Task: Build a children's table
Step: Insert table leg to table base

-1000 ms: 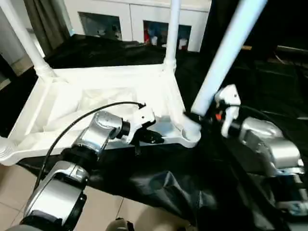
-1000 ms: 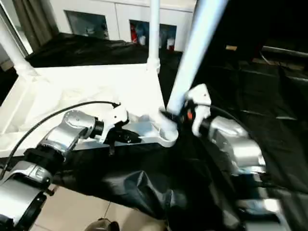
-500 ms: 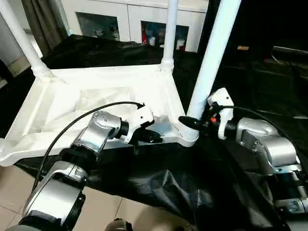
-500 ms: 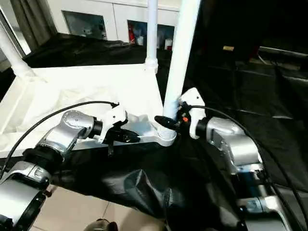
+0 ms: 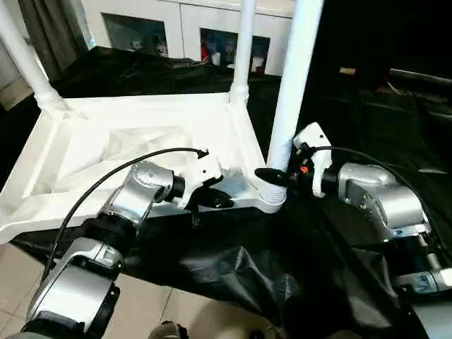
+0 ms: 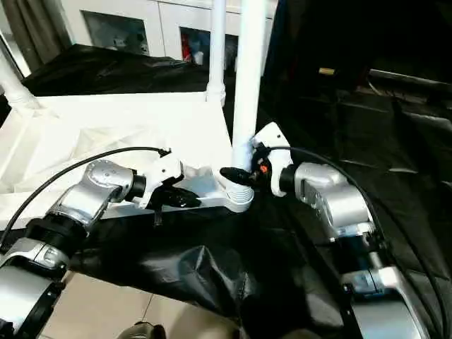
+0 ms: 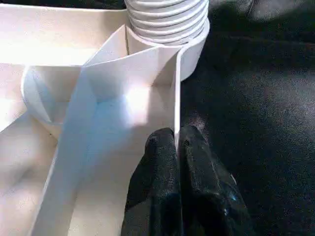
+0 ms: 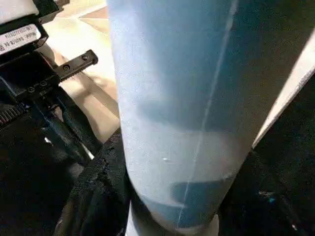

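Swung from a steep lean to upright, the fourth leg (image 5: pixel 293 85) stands in its corner socket (image 5: pixel 270 196), my right pincer (image 6: pixel 241 169) grasping its base. My left pincer (image 7: pixel 178 147), clenched, pins the upturned tabletop's rim (image 7: pixel 176 93). Three legs already stand; seating this one apparently remains.

Left tool (image 5: pixel 212 200) pinched, right tool (image 5: pixel 272 176) clamped

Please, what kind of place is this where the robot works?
Probably an indoor room set up as a robot workspace: white cabinets with glass doors at the back, a curtain, a tiled floor, and a black cloth under the upturned table top.
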Motion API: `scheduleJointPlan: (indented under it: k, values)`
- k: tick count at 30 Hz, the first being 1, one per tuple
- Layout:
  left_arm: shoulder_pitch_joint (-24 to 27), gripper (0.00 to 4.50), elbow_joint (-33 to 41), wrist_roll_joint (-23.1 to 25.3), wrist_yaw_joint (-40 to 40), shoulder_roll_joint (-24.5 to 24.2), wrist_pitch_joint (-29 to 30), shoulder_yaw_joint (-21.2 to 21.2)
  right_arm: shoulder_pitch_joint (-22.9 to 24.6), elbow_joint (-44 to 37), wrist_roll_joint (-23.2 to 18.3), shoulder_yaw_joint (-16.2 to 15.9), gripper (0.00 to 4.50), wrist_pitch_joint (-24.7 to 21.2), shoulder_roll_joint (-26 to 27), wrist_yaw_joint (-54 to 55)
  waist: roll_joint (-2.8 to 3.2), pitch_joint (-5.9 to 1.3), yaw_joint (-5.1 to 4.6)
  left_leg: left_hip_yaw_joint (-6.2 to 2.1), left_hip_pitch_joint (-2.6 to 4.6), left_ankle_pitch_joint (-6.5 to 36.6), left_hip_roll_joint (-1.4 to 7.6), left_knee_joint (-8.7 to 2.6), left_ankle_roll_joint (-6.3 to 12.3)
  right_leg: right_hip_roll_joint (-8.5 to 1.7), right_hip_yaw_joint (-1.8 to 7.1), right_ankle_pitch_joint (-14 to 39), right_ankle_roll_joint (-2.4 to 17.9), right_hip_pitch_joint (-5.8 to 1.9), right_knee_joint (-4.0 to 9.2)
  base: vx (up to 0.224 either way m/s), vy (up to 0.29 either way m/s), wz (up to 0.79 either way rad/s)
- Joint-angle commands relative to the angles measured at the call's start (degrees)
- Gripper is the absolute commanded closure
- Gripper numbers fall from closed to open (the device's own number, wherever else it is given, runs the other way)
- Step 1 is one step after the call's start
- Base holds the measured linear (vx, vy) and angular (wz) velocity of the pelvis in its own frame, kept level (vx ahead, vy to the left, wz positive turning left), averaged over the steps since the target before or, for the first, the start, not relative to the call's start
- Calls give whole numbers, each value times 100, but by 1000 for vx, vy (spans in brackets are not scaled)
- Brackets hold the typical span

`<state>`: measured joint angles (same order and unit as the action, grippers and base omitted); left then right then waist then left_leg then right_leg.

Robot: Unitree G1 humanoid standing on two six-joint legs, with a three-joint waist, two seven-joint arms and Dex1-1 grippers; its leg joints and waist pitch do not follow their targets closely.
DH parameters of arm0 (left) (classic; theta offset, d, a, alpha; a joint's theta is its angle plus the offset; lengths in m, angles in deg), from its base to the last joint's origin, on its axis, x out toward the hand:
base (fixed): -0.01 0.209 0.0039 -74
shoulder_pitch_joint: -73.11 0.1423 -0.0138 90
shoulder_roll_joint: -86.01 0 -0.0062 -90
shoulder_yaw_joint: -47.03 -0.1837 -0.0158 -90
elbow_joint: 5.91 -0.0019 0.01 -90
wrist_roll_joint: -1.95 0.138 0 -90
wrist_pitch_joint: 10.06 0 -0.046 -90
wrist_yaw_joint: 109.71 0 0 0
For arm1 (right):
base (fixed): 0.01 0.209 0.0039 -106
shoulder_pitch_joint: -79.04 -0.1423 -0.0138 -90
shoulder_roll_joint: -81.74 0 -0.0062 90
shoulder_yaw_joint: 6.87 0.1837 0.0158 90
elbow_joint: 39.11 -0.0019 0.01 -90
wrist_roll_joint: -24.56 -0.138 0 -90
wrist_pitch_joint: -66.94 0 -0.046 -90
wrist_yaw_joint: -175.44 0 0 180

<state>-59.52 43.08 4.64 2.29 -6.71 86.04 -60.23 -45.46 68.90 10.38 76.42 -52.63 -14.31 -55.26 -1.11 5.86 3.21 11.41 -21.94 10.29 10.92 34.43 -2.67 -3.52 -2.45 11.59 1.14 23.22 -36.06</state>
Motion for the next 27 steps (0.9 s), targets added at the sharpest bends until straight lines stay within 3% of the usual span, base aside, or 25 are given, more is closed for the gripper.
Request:
scheduleJointPlan:
  k: [1, 8, 9, 15, 17, 18, 23, 24, 27]
  values:
    - [95, 450, 95, -8, 24, 50, 37, -34, 49, 230, -109, -22, 263, -106, 85, -4, -69, -298, -5, -147, 132, 1234, 257, -465, 124, -511, 294, 1954, 1035, -183, 594, 0, 0, 0]
    - [98, 450, 129, -25, 63, 22, 86, 11, 289, 343, -291, 295, 263, -79, 157, 39, -58, -307, 1, -143, 126, 1174, 264, -480, 127, -511, 294, 1754, 1098, -192, 585, 0, 0, 0]
    - [70, 450, 105, -36, 61, 11, 93, 35, 499, 407, -371, 485, 263, 35, 224, 154, 5, -314, 16, -147, 135, 1183, 269, -483, 116, -518, 297, 1717, 1120, -190, 589, 0, 0, 0]
    - [3, 450, 44, -43, 82, 16, 96, 60, 919, 295, -512, 769, 263, 331, 377, 324, 25, -318, 17, -147, 146, 1369, 281, -512, 69, -514, 292, 1587, 1215, -191, 602, 0, 0, 0]
    - [-34, 450, 10, -47, 109, 30, 100, 80, 1099, 197, -577, 892, 263, 474, 468, 392, 66, -321, 33, -149, 149, 1412, 281, -519, 50, -518, 295, 1653, 1202, -189, 614, 0, 0, 0]
    - [-67, 450, -26, -47, 126, 40, 97, 92, 1285, 109, -652, 990, 263, 605, 553, 417, 45, -318, 32, -150, 145, 1431, 280, -530, 50, -523, 295, 1675, 1184, -194, 626, 0, 0, 0]
    - [-114, 450, -85, -46, 143, 49, 77, 107, 1673, -117, -716, 1056, 263, 878, 682, 439, 73, -338, 45, -149, 148, 1346, 288, -548, 88, -521, 284, 1429, 1233, -212, 618, 0, 0, 0]
    - [-125, 450, -98, -46, 146, 50, 73, 111, 1757, -190, -672, 998, 263, 988, 679, 427, 106, -327, 45, -148, 146, 1375, 289, -560, 89, -513, 280, 1469, 1225, -207, 636, 0, 0, 0]
    - [-164, 450, -142, -42, 160, 65, 59, 118, 1960, -468, -452, 761, 263, 1309, 616, 393, 132, -314, 63, -147, 150, 1382, 291, -559, 97, -521, 291, 1464, 1227, -202, 635, 0, 0, 0]
